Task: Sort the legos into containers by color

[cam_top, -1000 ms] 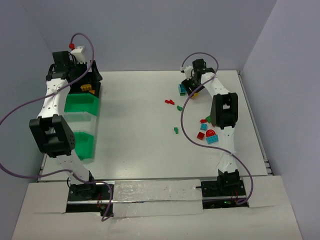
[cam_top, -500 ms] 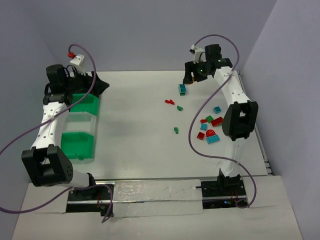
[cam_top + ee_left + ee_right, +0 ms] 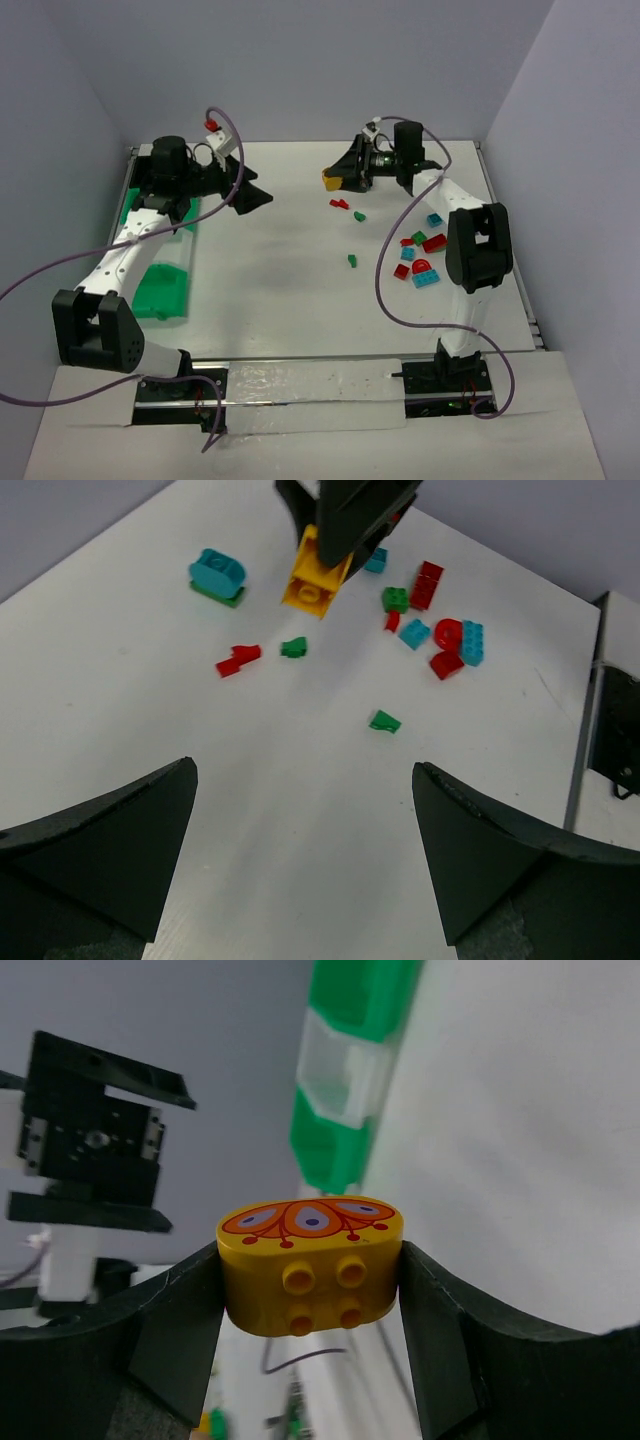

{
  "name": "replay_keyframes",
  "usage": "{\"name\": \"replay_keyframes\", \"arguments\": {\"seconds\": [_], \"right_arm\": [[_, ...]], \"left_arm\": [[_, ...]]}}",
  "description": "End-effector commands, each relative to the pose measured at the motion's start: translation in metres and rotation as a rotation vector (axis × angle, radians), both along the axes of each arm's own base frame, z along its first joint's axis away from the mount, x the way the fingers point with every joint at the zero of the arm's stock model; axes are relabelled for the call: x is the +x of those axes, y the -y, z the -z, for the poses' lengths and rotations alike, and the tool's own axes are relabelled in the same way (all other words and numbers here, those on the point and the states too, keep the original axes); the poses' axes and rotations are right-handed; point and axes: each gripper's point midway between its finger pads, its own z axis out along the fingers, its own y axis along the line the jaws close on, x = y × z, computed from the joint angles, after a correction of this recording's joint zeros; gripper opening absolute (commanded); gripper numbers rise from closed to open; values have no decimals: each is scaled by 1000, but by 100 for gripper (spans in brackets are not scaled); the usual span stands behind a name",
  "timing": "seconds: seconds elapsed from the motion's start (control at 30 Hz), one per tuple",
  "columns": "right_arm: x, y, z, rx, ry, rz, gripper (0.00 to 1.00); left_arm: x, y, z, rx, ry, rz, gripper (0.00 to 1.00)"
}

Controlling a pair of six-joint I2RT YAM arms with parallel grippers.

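Since the right pincer (image 3: 340, 176), half shut, pinches the yellow brick (image 3: 310, 1265) only by its ends, high in the upper middle, it could slip out. The left pincer (image 3: 303, 770) is wide open and empty.

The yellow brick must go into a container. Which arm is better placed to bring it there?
Probably left. The green containers lie on its side. The left fingers are open and empty, facing the yellow brick. The right fingers hold that brick above the table, far from the containers.
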Motion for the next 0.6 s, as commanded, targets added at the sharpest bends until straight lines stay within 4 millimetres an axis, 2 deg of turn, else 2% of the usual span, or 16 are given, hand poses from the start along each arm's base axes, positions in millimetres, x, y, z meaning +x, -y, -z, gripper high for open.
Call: {"name": "replay_keyframes", "arguments": {"seconds": [0.0, 0.17, 0.33, 0.57], "right_arm": [[-40, -30, -89, 280, 23, -155, 11], [-58, -53, -92, 312, 22, -216, 12], [-76, -71, -90, 320, 5, -267, 12], [-82, -78, -88, 327, -15, -283, 13]], "left_arm": [[1, 25, -21, -36, 55, 60, 99], [-5, 46, -24, -29, 53, 100, 99], [-10, 54, -19, -11, 52, 120, 99], [-17, 62, -25, -28, 45, 144, 99]]}}
